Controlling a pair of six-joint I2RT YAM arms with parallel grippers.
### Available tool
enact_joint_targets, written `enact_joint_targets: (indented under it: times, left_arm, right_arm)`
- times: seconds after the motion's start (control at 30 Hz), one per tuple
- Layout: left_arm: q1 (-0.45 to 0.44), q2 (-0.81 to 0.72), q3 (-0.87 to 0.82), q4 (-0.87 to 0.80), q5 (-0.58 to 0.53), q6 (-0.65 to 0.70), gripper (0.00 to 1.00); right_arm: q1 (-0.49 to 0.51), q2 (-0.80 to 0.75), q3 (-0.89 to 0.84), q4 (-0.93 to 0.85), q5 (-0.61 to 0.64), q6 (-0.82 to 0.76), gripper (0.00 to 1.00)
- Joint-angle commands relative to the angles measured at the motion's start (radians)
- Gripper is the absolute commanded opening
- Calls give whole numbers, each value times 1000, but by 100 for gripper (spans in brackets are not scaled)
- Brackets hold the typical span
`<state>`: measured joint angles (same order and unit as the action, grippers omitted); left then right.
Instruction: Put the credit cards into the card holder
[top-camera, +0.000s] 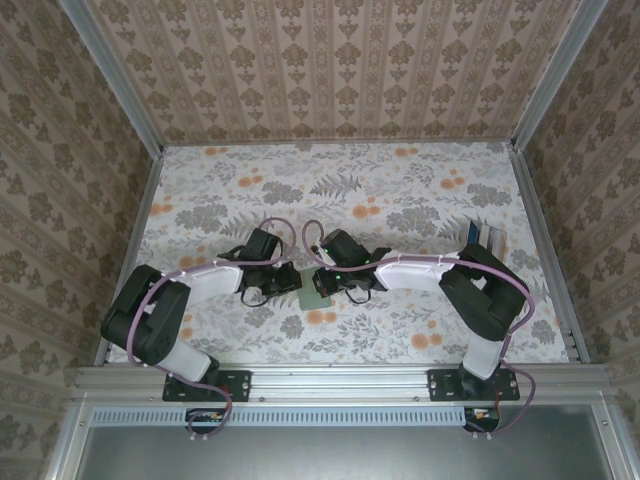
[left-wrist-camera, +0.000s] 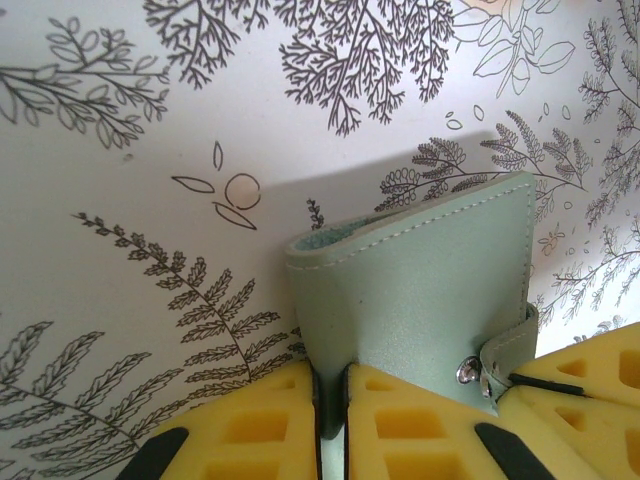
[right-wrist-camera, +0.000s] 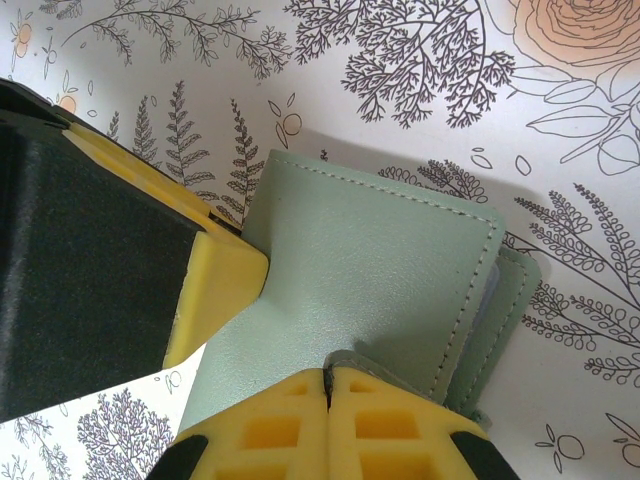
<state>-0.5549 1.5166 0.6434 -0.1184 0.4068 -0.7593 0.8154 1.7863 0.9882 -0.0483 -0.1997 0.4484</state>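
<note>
Light: soft, even and fairly bright in all three views.
Shadows: a blurred grey one falls on the desk (left-wrist-camera: 90, 210) just behind the card holder (left-wrist-camera: 420, 290); in the right wrist view another lies past its right edge.
Focus: desk print crisp; yellow fingers (left-wrist-camera: 430, 425) at the bottom edge slightly soft.
Top view: sharp from edge to edge.
Dark patch: the left arm's finger (right-wrist-camera: 80, 270), close to the right wrist lens, reads flat black.

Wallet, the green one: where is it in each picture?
Top view: wallet low in the middle, on the table.
Left wrist: wallet middle-right, pinched from below by the left gripper.
Right wrist: wallet in the middle, just above the right gripper.
Shared landmark: the table's leafy print.
</note>
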Motion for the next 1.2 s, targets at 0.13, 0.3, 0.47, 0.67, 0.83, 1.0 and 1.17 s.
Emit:
enact_joint_targets:
  times: [0.13, 0.3, 0.47, 0.67, 0.83, 1.0, 1.17]
  left_arm:
    - [-3, 23, 1, -34, -6, -6, 12]
    - [-4, 27, 3, -28, -5, -7, 12]
    - [-4, 25, 3, -29, -4, -5, 12]
    - [-4, 24, 4, -30, -5, -2, 12]
    - [-4, 23, -1, -33, -8, -4, 12]
    - [3, 28, -3, -50, -13, -9, 12]
    - [12, 49, -7, -37, -1, -30, 10]
  right_arm:
    - [-3, 35, 13, 2, -23, 10, 0]
    - [-4, 38, 19, 4, -27, 11, 0]
    - [0, 62, 29, 15, -29, 27, 0]
    - [14, 82, 29, 5, -26, 34, 0]
    - [13, 60, 8, -38, 13, 1, 0]
    - [18, 43, -33, -46, -1, -40, 0]
    - [41, 61, -52, -80, 38, -114, 0]
